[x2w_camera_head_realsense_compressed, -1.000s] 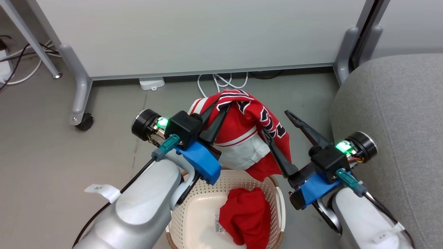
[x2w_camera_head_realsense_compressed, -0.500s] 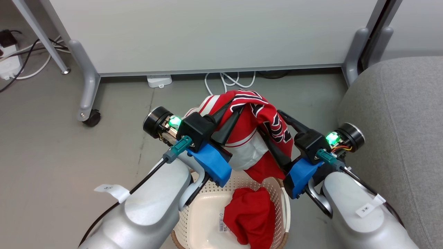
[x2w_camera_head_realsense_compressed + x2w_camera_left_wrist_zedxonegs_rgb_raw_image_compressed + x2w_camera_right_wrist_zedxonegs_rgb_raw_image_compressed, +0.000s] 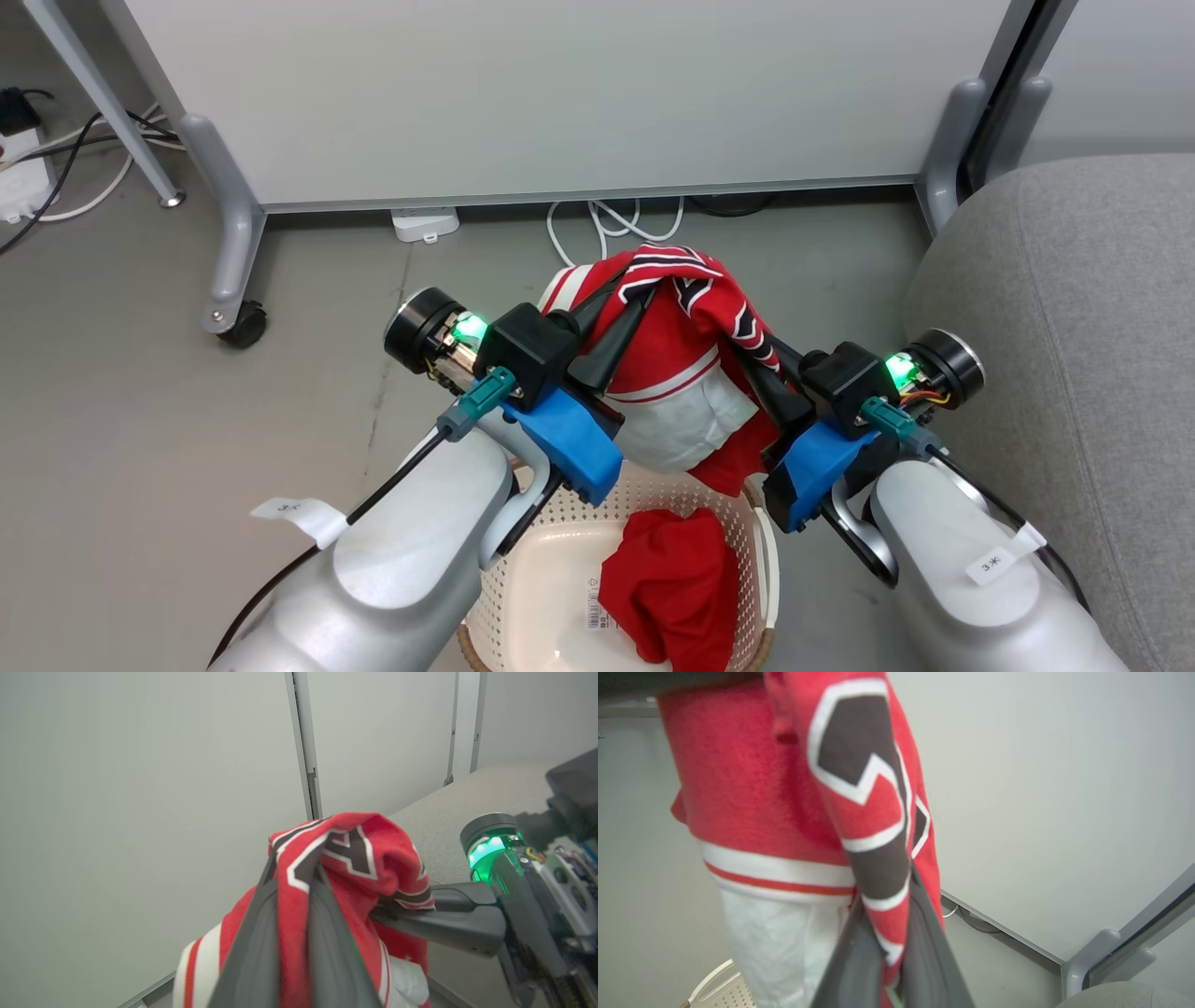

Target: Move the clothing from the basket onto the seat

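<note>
Both grippers are pinching the jersey (image 3: 686,308), and I have it hanging in the air over the far end of the basket (image 3: 523,569). My left gripper (image 3: 624,282) is pressed together on a fold at the top of the jersey, by the black-and-white lettering. The left wrist view shows red cloth squeezed between its fingers (image 3: 252,942). My right gripper (image 3: 761,359) is clamped on the jersey's right side. In the right wrist view a lettered strip of fabric runs down between its fingers (image 3: 852,961).

The jersey's white lower part hangs between my two arms, and its red hem reaches down toward the basket's far rim; I cannot tell whether it touches. The plain red garment (image 3: 672,579) lies crumpled inside the basket, beside a paper label (image 3: 591,607). The sofa (image 3: 1074,308) sits on my right, just beside the right arm, and the jersey is clear of it. A pale partition (image 3: 560,93) stands beyond.
</note>
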Available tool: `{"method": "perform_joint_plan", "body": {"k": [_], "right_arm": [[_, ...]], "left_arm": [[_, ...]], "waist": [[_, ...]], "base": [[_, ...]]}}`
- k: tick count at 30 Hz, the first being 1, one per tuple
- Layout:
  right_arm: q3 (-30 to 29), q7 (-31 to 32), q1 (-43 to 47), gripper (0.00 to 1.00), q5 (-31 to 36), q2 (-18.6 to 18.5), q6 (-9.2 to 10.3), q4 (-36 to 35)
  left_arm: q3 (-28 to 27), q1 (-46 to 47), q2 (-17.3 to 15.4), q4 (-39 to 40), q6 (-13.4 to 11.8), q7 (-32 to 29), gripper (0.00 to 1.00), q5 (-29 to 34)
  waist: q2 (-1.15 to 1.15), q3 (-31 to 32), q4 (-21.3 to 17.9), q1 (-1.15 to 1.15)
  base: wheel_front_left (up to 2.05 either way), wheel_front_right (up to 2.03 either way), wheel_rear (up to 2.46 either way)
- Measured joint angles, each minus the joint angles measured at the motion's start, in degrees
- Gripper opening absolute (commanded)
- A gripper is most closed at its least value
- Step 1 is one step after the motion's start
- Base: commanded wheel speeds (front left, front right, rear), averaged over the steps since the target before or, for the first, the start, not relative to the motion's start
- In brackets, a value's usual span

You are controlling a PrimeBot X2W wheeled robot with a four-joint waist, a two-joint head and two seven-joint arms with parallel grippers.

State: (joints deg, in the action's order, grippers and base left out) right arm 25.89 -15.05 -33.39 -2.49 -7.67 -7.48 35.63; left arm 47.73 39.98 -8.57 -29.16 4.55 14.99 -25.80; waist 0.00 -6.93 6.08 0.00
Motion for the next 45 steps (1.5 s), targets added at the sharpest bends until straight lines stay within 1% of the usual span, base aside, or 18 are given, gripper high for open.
{"method": "perform_joint_plan", "body": {"k": [20,21,22,30,37,45], "right_arm": [[-1.00,0.00,0.24,0.00,-0.32,0.02,0.00,-1.26],[-1.07,0.00,0.24,0.00,-0.34,0.02,0.00,-1.34],[-1.13,0.00,0.24,0.00,-0.40,0.04,0.00,-1.41],[-1.88,0.01,0.60,0.00,-0.65,0.15,-0.01,-1.85],[-3.80,0.01,1.59,0.00,-0.97,0.25,0.00,-3.02],[-7.84,0.01,3.63,0.00,-1.23,0.53,0.00,-5.87]], "left_arm": [[0.13,0.01,-0.38,0.14,-0.49,0.00,0.00,0.09],[0.11,0.01,-0.38,0.16,-0.55,0.00,0.47,0.09],[0.10,0.01,-0.36,0.15,-0.55,0.00,1.00,0.07],[-0.16,0.01,-0.46,0.56,-1.07,0.01,1.00,0.16],[-0.64,-0.21,-0.77,1.26,-1.56,0.08,1.00,0.60],[-0.87,-1.26,-1.21,1.83,-1.96,0.07,1.00,1.03]], "waist": [[0.00,-0.71,-0.68,0.00],[0.00,-0.73,-0.69,0.00],[0.00,-0.74,-0.69,0.00],[0.00,-0.79,-0.72,0.00],[0.00,-0.90,-1.14,0.00],[0.00,-1.13,-3.30,0.00]], "base": [[0.00,0.00,0.00],[0.00,0.00,0.00],[0.00,0.00,0.00],[0.00,0.00,0.00],[0.00,0.00,0.00],[0.00,0.00,0.00]]}}
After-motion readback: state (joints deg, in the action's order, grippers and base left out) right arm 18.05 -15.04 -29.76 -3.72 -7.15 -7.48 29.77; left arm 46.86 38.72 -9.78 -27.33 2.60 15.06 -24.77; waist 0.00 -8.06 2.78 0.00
